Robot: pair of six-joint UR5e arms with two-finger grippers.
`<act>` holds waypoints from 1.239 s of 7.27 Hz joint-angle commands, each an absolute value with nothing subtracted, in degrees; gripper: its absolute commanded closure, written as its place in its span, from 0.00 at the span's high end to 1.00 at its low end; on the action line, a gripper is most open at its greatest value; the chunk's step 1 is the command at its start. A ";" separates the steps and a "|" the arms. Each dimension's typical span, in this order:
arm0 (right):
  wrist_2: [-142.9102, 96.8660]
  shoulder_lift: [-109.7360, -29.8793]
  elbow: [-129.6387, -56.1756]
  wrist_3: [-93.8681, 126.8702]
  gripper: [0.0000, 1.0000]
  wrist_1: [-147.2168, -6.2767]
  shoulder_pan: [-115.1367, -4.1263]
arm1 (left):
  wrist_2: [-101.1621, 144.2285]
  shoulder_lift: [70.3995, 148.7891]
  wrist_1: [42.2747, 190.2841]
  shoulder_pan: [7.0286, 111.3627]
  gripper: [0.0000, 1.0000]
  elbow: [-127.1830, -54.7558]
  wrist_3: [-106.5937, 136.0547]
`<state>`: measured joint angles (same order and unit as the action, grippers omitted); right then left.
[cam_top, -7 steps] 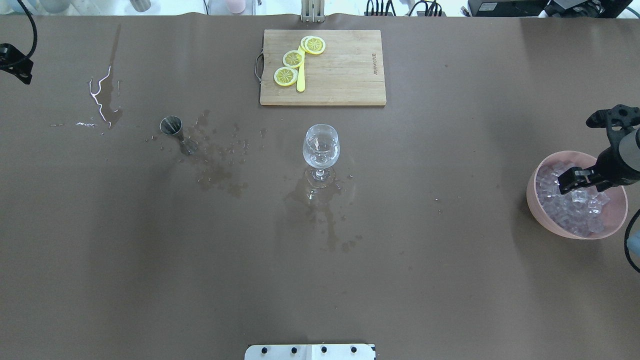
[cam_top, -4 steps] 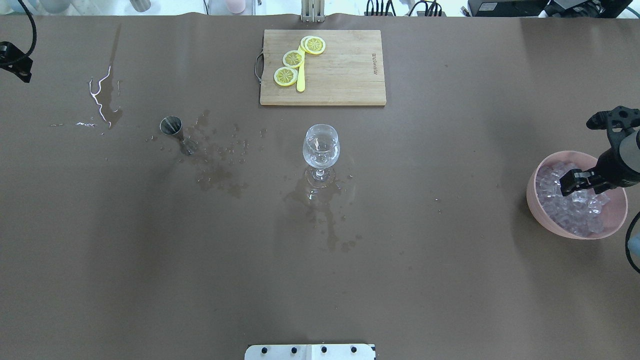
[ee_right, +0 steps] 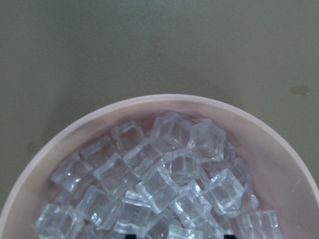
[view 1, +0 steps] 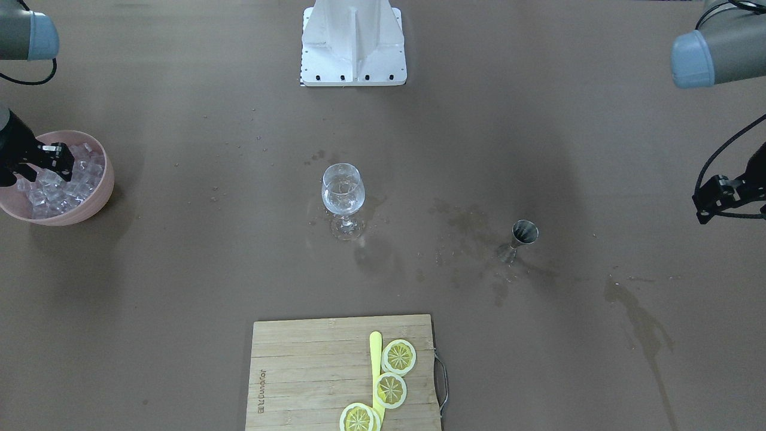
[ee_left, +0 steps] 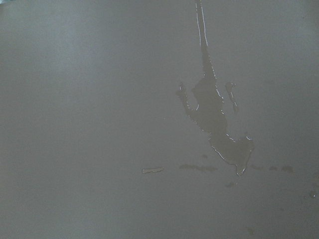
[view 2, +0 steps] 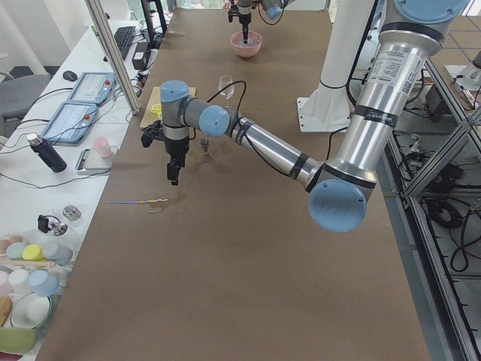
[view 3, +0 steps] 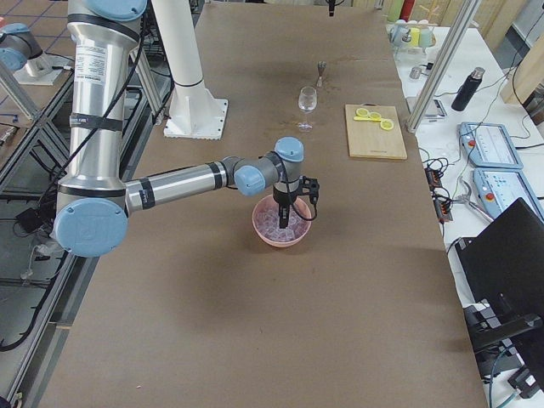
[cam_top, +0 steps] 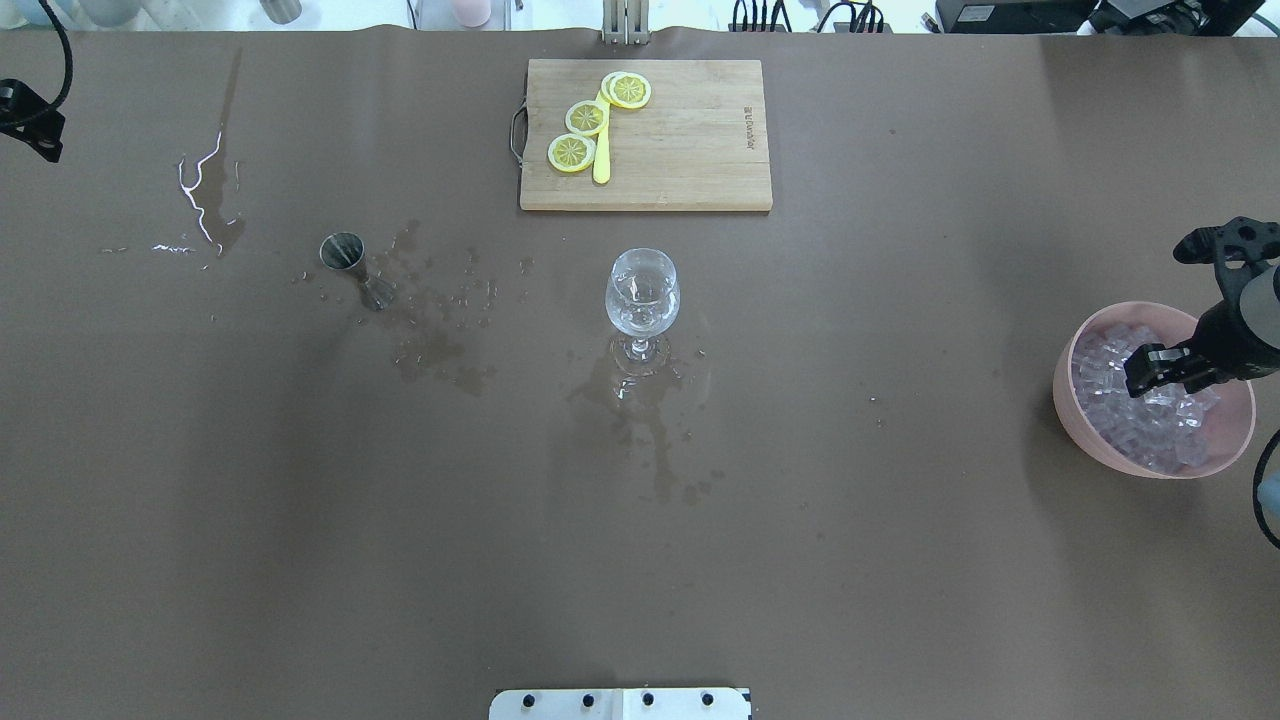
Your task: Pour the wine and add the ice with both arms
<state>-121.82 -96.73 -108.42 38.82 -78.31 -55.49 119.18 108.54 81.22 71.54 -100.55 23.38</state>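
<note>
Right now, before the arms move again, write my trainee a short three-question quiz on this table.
1. True or false: the right arm's fingers are above the pink bowl that holds the ice.
2. Where do the lemon slices lie? A: on the cutting board. B: in the pink bowl. C: on the bare table.
3. In a word: in the overhead view, which small metal thing stands to the left of the wine glass, among the wet marks?
Key: 1 true; 2 A; 3 the jigger.
</note>
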 commanded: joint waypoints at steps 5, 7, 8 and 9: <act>-124.09 -96.07 -110.20 38.50 0.00 -78.49 -55.28 | 119.18 108.63 81.21 71.54 0.98 -100.63 23.38; -128.38 -95.98 -115.11 37.88 0.00 -79.19 -60.00 | 119.18 108.55 81.21 71.63 0.98 -100.55 23.29; -129.89 -93.98 -116.88 37.88 0.00 -79.28 -61.33 | 119.27 108.72 80.17 72.41 0.98 -100.55 23.12; -131.99 -90.56 -117.24 37.97 0.00 -79.36 -63.17 | 119.27 110.29 77.81 73.90 0.98 -100.20 22.42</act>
